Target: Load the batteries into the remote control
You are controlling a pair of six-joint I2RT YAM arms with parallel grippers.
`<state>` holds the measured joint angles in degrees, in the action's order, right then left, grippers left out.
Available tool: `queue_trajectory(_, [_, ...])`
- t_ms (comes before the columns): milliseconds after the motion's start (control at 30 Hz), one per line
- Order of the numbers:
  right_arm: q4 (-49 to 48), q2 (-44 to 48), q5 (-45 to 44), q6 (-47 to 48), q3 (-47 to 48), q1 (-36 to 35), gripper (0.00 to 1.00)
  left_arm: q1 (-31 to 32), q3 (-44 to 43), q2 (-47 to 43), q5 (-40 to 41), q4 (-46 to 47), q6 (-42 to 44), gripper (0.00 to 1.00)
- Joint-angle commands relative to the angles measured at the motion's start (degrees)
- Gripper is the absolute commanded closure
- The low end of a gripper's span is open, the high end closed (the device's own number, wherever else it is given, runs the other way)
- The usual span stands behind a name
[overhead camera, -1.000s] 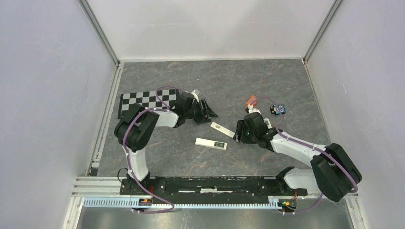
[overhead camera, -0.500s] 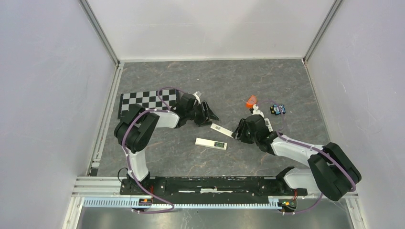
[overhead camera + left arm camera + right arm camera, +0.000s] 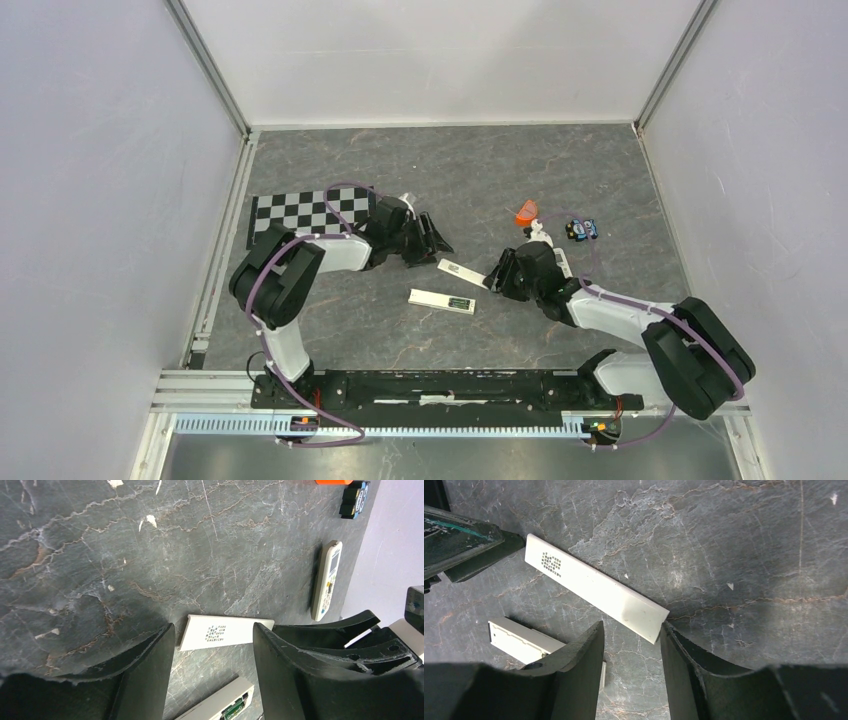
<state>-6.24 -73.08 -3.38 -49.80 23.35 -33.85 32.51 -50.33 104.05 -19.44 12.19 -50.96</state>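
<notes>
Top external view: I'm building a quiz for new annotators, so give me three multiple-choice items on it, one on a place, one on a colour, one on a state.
1. Where does the white strip lie?
A) in the far left corner
B) between the left end effector and the right end effector
C) in the far right corner

2. What colour is the small object beyond the right end effector?
A) orange
B) yellow
C) green

3. How do the right end effector's jaws stand?
A) shut tight with nothing between
B) out of view
C) open

Answers:
1 B, each end of the strip lies close to one end effector.
2 A, it shows bright orange from above.
3 C, the right wrist view shows a clear gap with the strip's end in it.
</notes>
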Motion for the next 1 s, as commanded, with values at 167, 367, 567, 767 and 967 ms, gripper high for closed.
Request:
queue_trajectory(167, [-2.45, -0.69, 4.88, -0.13, -1.65, 0.10, 0.50, 0.47, 2.84, 2.24, -8.21, 4.30, -1.89, 0.41])
queue_trajectory(367, [-2.30, 1.82, 5.61, 0.47, -1.39, 0.07, 0.51, 0.96, 5.77, -3.25, -9.64, 4.28, -2.95, 0.42])
queue_trajectory(567, [-2.01, 3.83, 6.49, 1.03, -1.52, 0.01, 0.51, 2.17, 7.08, -7.04, -9.18, 3.17, -3.62, 0.42])
queue_trajectory(767, [-2.28, 5.53, 6.54, 1.39, -1.56, 0.01, 0.50, 2.87, 5.99, -8.72, -8.24, 1.67, -3.71, 0.41])
queue_trajectory(967, [-1.49, 6.64, 6.98, 1.70, -1.47, 0.01, 0.50, 3.51, 5.56, -10.69, -5.81, -1.78, -3.95, 0.42])
